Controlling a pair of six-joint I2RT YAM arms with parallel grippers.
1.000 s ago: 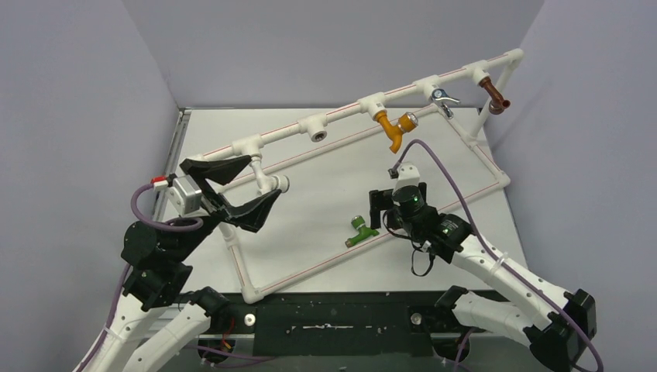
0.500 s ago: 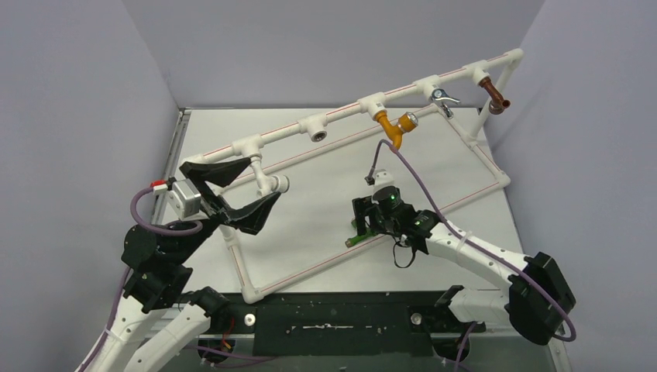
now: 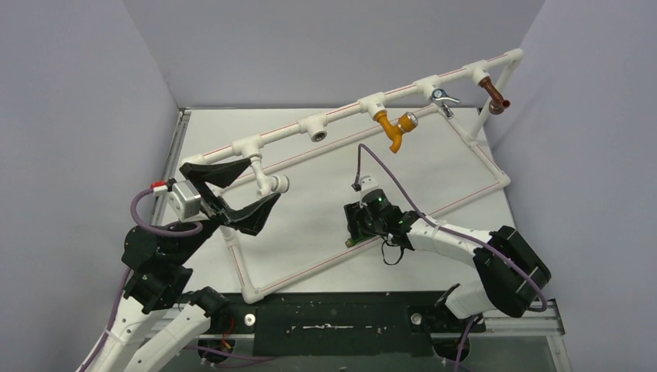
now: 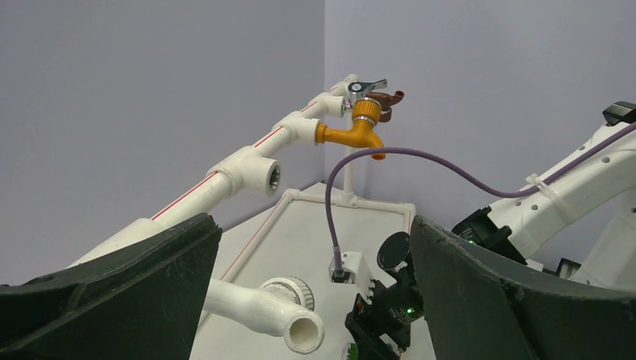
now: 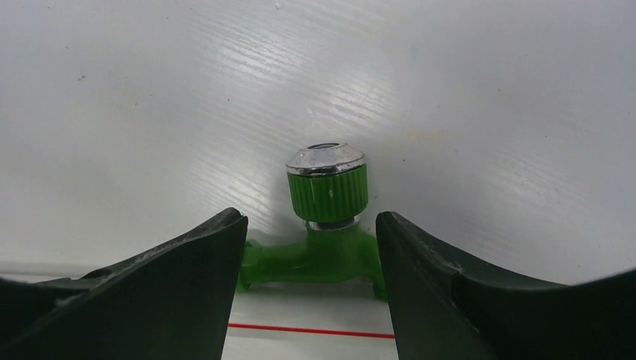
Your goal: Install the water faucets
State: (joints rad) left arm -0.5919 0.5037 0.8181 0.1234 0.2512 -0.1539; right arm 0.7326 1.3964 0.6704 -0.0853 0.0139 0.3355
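The green faucet (image 5: 328, 225) lies on the table against the frame's near red-striped pipe, its silver-capped knob pointing away from the camera. My right gripper (image 5: 310, 221) is down over it, its fingers still closing around the knob. From above, only a sliver of green (image 3: 350, 242) shows beneath the right gripper (image 3: 358, 225). My left gripper (image 3: 259, 180) hangs wide open astride the white faucet (image 3: 271, 183) that sticks out of the frame's left tee, touching nothing. Orange (image 3: 393, 128), silver (image 3: 442, 98) and brown (image 3: 493, 93) faucets hang from the top pipe.
The white pipe frame (image 3: 341, 115) slants across the table from front left to back right. One tee socket (image 3: 317, 133) on its top pipe stands bare. The right arm's purple cable (image 3: 387, 167) loops above the table.
The right arm has swung left and come down over the green faucet, and its jaws have partly narrowed, either side of the faucet's knob. The left arm has stayed put.
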